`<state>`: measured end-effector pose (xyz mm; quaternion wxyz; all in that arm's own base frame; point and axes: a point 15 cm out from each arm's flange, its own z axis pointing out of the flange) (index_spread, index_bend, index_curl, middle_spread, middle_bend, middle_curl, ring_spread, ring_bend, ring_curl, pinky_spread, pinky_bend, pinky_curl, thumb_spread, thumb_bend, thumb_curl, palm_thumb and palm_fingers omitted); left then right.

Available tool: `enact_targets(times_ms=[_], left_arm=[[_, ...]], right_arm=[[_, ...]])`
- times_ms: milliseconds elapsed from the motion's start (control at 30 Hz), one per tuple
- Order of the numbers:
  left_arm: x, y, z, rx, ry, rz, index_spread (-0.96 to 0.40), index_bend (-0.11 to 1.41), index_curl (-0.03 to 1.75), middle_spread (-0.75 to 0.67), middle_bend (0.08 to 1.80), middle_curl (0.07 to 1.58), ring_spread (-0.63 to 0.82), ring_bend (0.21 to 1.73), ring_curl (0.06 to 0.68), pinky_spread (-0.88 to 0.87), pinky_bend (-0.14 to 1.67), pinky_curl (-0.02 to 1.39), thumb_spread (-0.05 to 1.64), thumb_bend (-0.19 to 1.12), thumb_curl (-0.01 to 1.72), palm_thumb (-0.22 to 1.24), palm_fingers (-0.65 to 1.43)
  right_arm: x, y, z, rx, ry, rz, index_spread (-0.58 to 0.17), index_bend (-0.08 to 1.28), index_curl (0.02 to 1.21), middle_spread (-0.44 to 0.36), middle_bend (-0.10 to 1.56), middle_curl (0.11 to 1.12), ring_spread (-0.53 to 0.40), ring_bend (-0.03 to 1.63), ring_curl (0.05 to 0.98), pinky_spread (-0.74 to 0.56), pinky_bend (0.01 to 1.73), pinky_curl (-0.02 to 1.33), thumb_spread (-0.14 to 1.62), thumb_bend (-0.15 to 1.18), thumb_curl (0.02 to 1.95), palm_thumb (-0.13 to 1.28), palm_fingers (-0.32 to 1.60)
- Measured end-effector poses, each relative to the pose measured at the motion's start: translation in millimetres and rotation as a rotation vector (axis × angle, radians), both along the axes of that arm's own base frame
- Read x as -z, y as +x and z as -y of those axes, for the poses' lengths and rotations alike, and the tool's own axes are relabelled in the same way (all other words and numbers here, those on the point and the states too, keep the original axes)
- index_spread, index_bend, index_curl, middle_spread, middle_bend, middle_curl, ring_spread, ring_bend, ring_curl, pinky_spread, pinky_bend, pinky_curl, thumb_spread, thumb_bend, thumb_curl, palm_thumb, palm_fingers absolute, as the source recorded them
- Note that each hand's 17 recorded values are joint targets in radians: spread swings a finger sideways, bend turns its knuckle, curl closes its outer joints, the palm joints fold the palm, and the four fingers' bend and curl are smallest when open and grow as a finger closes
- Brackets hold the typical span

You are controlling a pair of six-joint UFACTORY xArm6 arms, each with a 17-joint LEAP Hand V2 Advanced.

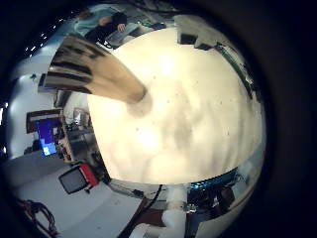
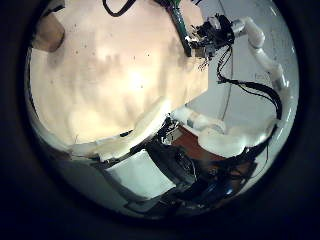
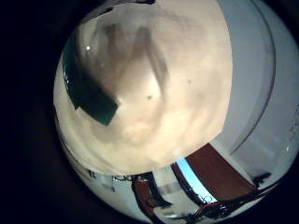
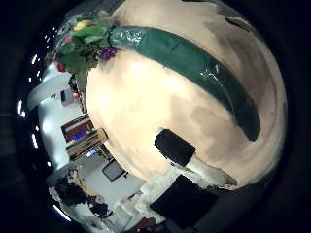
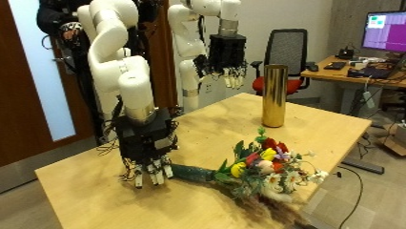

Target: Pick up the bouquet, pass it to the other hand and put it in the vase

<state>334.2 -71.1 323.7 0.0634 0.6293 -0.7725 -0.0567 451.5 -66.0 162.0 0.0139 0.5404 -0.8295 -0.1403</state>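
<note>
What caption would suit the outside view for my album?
Right robot hand poised over the stem end of a bouquet lying on the table; vase stands beyond.

**Count: one bouquet, one vase, two hands**

On the pale wooden table [image 5: 89, 176] lies one bouquet of mixed flowers with a dark green wrapped stem [image 5: 249, 164]. One tall golden cylindrical vase [image 5: 273, 95] stands upright. Two black-and-white robot hands appear: right hand [image 5: 149, 148], left hand [image 5: 230, 57].
</note>
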Motion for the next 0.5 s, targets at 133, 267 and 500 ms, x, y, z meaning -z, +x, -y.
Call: enact_targets(times_ms=[133, 267, 500], left_arm=[[-1.4, 2.5, 0.2, 0.000, 0.000, 0.001, -0.01, 0.18, 0.44, 0.03, 0.22, 0.44, 0.17, 0.56, 0.104, 0.09, 0.28, 0.30, 1.11, -0.02, 0.26, 0.30, 0.42], [-0.9, 2.8, 1.1, 0.000, 0.000, 0.001, -0.01, 0.18, 0.44, 0.03, 0.22, 0.43, 0.18, 0.57, 0.105, 0.09, 0.28, 0.30, 1.11, -0.02, 0.26, 0.30, 0.42], [-1.3, 2.5, 0.5, -0.001, 0.000, 0.001, 0.00, 0.18, 0.44, 0.02, 0.22, 0.44, 0.16, 0.56, 0.106, 0.09, 0.27, 0.31, 1.11, -0.02, 0.26, 0.30, 0.42]], right_arm=[[5.1, 0.1, -6.8, -0.010, 0.004, -0.010, -0.107, 0.16, 0.31, 0.060, 0.46, 0.41, 0.038, 0.73, 0.222, 0.22, 0.46, 0.23, 1.12, -0.02, 0.31, 0.43, 0.33], [9.2, -0.6, -8.8, -0.016, 0.004, -0.019, -0.102, 0.17, 0.31, 0.061, 0.47, 0.41, 0.038, 0.74, 0.220, 0.21, 0.47, 0.22, 1.12, -0.02, 0.32, 0.44, 0.34], [16.9, -1.6, -16.3, -0.022, 0.003, -0.038, -0.103, 0.17, 0.32, 0.053, 0.48, 0.41, 0.023, 0.75, 0.214, 0.20, 0.47, 0.21, 1.11, -0.02, 0.33, 0.47, 0.36]])
